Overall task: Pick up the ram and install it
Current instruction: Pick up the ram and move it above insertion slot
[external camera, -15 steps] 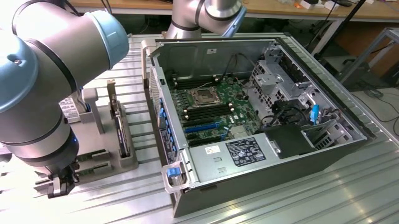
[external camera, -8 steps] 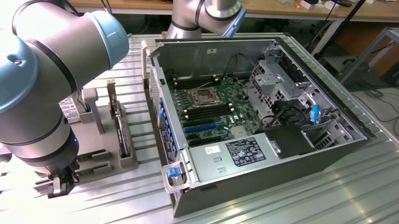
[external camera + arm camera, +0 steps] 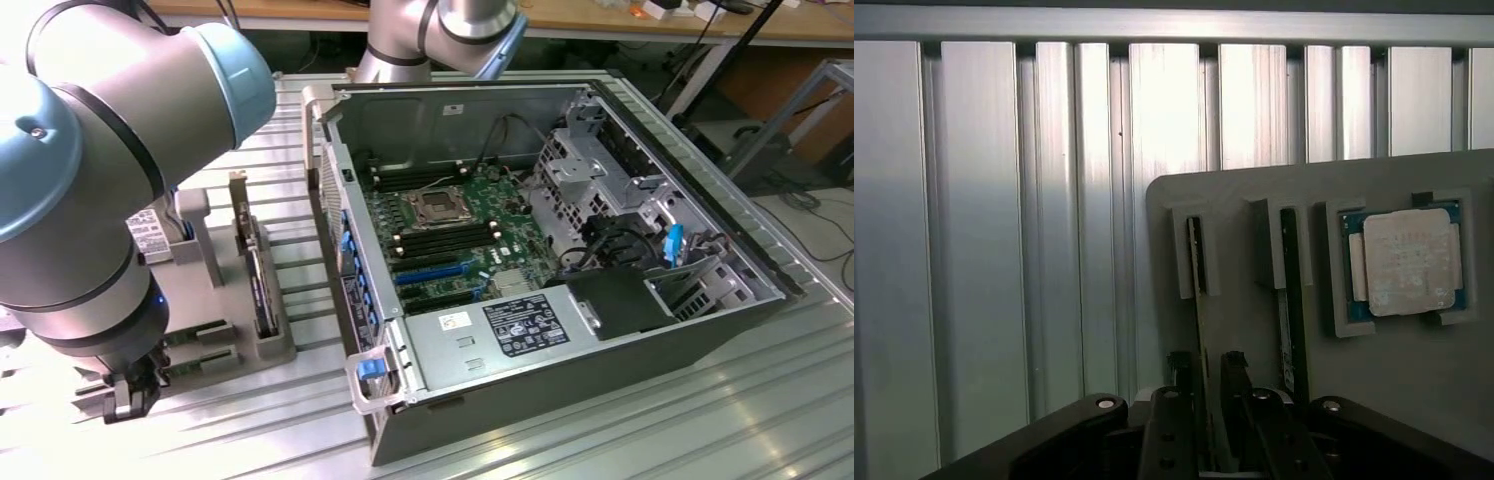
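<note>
The ram (image 3: 1197, 290) is a thin green stick standing on edge in a slot of the grey holder (image 3: 1244, 200). My gripper (image 3: 1204, 362) is open and straddles the stick's near end, one dark finger (image 3: 1176, 400) on each side, with a small gap left on one side. A second stick (image 3: 1289, 300) stands in the neighbouring slot. In the exterior view my gripper (image 3: 127, 400) hangs low at the left, beside the holder (image 3: 274, 345). The open computer case (image 3: 694, 310) lies to the right, its motherboard's dark memory slots (image 3: 434, 240) exposed.
A processor chip (image 3: 1409, 262) rests in a recess of the holder. An upright card (image 3: 254, 270) and a labelled hard drive (image 3: 154, 240) stand in the holder behind my arm. The ribbed metal table (image 3: 601, 430) runs under everything.
</note>
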Robot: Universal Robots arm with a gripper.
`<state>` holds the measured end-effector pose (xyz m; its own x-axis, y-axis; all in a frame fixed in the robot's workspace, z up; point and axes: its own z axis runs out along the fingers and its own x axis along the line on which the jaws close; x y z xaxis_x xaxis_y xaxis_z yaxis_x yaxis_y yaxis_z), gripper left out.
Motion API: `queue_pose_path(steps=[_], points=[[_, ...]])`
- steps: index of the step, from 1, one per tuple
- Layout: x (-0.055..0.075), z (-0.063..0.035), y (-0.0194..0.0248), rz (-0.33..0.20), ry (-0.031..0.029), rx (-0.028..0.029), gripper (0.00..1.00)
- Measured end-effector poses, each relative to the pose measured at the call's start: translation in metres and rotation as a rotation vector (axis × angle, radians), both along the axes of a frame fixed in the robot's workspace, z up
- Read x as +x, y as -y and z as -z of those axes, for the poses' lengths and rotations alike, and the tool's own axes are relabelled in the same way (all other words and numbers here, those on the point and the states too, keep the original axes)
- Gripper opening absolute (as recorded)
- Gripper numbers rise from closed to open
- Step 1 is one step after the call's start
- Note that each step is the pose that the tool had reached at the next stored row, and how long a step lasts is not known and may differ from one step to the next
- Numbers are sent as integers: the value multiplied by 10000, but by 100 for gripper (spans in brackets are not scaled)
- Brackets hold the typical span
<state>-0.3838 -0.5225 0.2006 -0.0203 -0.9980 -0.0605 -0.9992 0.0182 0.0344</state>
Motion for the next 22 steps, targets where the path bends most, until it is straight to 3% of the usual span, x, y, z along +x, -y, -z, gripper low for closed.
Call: queue_pose_path(steps=[10, 11, 22], points=[[0, -1, -7, 1, -2, -2, 24], [0, -2, -7, 1, -2, -2, 16], [0, -1, -7, 1, -2, -2, 14]])
